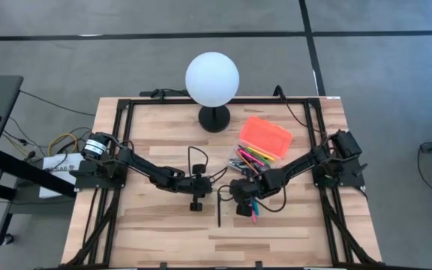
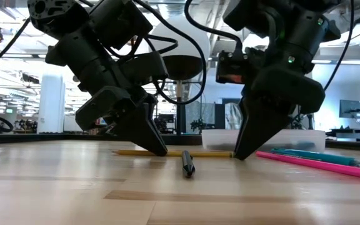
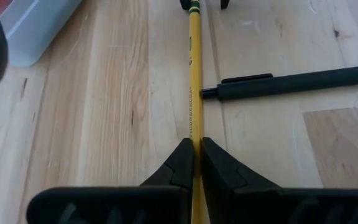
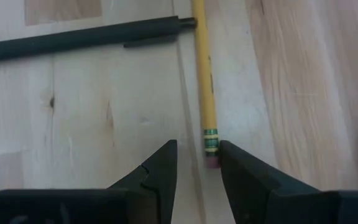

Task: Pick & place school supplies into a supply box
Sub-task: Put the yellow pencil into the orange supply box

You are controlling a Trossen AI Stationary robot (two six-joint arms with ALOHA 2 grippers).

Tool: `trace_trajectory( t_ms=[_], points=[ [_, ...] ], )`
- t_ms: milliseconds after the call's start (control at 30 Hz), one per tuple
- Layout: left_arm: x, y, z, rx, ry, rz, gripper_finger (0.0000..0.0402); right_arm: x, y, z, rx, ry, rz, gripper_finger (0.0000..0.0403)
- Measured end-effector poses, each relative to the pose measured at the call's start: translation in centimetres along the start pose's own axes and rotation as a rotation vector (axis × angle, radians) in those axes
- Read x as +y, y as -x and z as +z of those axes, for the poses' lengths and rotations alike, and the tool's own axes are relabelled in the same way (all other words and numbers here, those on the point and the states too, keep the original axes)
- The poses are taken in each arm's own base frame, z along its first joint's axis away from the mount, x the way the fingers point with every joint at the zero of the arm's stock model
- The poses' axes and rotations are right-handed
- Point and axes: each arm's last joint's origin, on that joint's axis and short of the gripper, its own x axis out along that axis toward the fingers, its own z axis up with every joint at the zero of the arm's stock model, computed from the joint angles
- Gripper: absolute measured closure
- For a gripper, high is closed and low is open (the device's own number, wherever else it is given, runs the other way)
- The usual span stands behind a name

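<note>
Pinching one end of the yellow pencil (image 3: 195, 81) between its two dark fingers, the left pincer (image 3: 196, 163) was shut tight on it down at the wooden tabletop (image 1: 156, 225). The pencil lay flat on the wood. At its other end, the one with the green band and pink rubber, the right pincer (image 4: 197, 163) stood with its fingers apart, one on each side of the rubber tip and holding nothing. A black pen (image 2: 187, 164) lay on the tabletop just beside the pencil, pointing away from it. Farther back sat the supply box (image 1: 265, 138) with its bright orange lid, and a bunch of pink, green and yellow pens (image 1: 252, 159) lay in it. A white globe lamp (image 1: 212, 81) stood behind.
</note>
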Motion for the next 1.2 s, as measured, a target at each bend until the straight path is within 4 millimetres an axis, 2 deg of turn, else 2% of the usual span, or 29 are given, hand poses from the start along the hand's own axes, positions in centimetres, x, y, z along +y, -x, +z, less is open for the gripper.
trace_trajectory(
  t_ms=[167, 333, 500, 700, 933, 1200],
  points=[
    [-0.01, 0.00, 0.04, -0.011, 0.004, 0.013, 0.0388, -0.24, -0.05, 0.08, 0.002, -0.006, -0.001, 0.0300],
    [-0.02, -0.04, 0.07, -0.023, 0.017, 0.023, 0.0369, -0.36, -0.07, 0.08, 0.004, -0.007, -0.008, 0.0351],
    [0.00, -0.05, 0.05, -0.022, 0.022, 0.026, 0.0371, -0.38, -0.06, 0.07, 0.004, -0.005, -0.009, 0.0396],
    [0.01, -0.05, 0.06, -0.023, 0.023, 0.032, 0.0381, -0.38, -0.06, 0.05, 0.007, -0.005, -0.010, 0.0395],
    [0.05, -0.07, 0.06, -0.025, 0.043, 0.045, 0.0367, -0.39, -0.06, 0.05, 0.007, -0.033, -0.010, 0.0400],
    [0.06, -0.07, 0.06, -0.026, 0.051, 0.050, 0.0370, 0.30, 0.13, -0.01, -0.003, -0.037, -0.024, 0.0401]
  ],
)
